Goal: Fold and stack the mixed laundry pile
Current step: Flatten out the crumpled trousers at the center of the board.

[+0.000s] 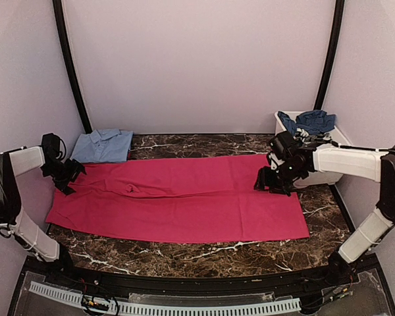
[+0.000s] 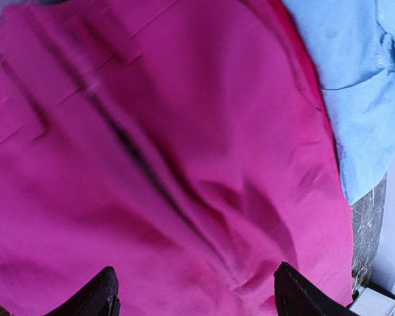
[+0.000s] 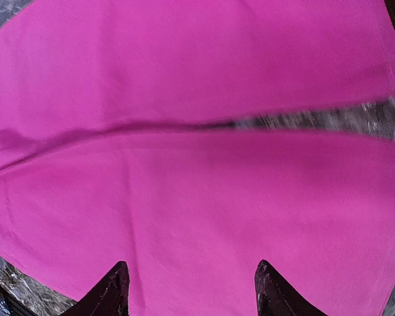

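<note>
A large magenta-pink garment (image 1: pixel 178 201) lies spread flat across the marble table, its two legs pointing right. My left gripper (image 1: pixel 69 181) hovers over its left end, open, with creased pink cloth (image 2: pixel 184 131) below the fingers and nothing held. My right gripper (image 1: pixel 266 183) stands open over the right end, above the two legs (image 3: pixel 197 210), also empty. A folded light blue shirt (image 1: pixel 104 145) lies at the back left, touching the pink garment's edge (image 2: pixel 362 85). A dark navy-blue garment (image 1: pixel 309 120) sits heaped in the tub.
A white plastic tub (image 1: pixel 324 176) stands at the back right, just behind the right arm. Dark marble table (image 1: pixel 204 253) shows along the front and in the gap between the legs (image 3: pixel 355 118). Pale walls enclose the sides and back.
</note>
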`<state>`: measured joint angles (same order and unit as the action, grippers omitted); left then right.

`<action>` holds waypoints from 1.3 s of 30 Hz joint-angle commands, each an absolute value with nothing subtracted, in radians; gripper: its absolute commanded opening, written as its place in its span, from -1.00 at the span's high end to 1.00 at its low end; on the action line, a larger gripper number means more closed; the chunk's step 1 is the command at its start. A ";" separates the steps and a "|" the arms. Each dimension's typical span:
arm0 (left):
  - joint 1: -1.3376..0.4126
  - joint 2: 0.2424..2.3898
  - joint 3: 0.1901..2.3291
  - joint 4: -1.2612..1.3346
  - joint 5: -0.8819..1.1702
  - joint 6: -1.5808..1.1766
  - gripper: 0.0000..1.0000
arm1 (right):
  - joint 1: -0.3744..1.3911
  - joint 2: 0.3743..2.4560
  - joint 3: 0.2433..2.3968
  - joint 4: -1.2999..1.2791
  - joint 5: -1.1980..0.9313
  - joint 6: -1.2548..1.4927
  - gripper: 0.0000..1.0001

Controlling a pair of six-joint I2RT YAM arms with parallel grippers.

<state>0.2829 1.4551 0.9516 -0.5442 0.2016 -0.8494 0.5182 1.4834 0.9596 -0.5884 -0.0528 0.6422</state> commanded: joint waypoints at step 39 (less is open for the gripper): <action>0.239 1.411 1.068 -0.541 0.128 -0.710 -0.45 | 0.442 1.594 1.076 -0.422 -0.188 0.405 -0.31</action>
<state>0.2329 1.4441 0.9573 -0.5243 0.1638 -0.8349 0.4603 1.6173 0.9409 -0.4091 -0.2325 0.5179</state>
